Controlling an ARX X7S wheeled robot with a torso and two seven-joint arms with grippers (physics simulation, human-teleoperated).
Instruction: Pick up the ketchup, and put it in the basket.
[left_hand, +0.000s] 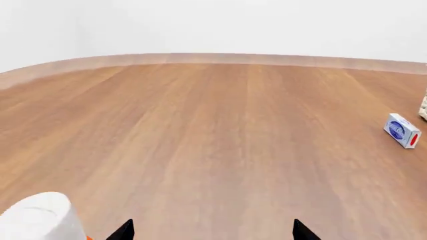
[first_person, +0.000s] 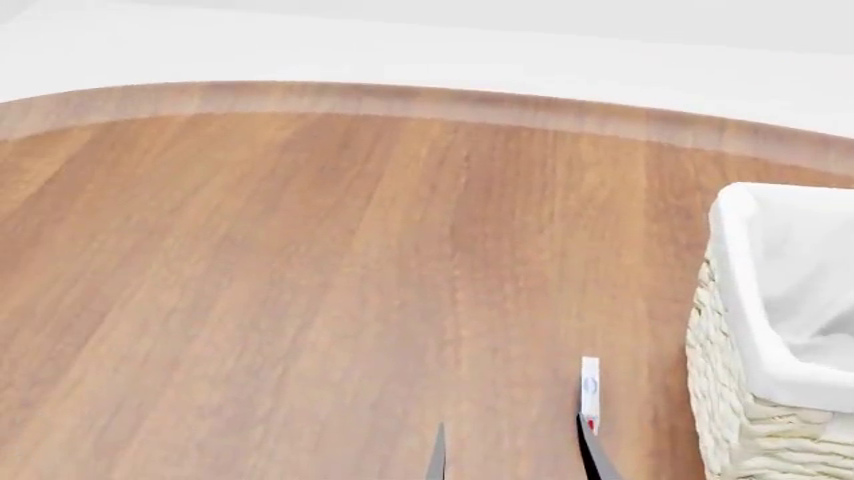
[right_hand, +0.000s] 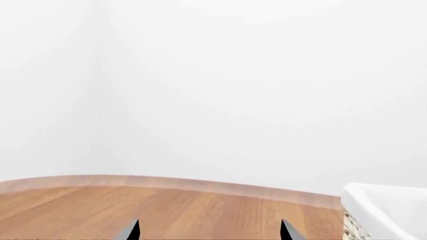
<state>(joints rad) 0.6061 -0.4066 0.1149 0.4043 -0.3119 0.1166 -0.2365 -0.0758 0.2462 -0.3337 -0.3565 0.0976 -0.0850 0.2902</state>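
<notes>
ketchup (left_hand: 40, 220): white cap just beside left gripper (left_hand: 212, 231), outside its spread, empty fingers, so not lined up yet | basket (first_person: 747, 330): waiting on floor at right | right gripper (right_hand: 208, 231): fingers apart, idle

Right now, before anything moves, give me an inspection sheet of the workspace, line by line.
Surface: bare wooden floor with a paler border strip along its far edge.
Job's things: ketchup bottle, white cap showing at the edge of the left wrist view, with a sliver of orange below; wicker basket with a white cloth liner at the right of the head view.
Clutter: small white box with blue and red print, lying on the floor near the basket.
Grippers: left tool open, holding nothing, bottle cap beside it; right tool open, empty, tips only in view.
Cables: nothing seen.
Surroundings: plain white wall beyond the floor.
</notes>
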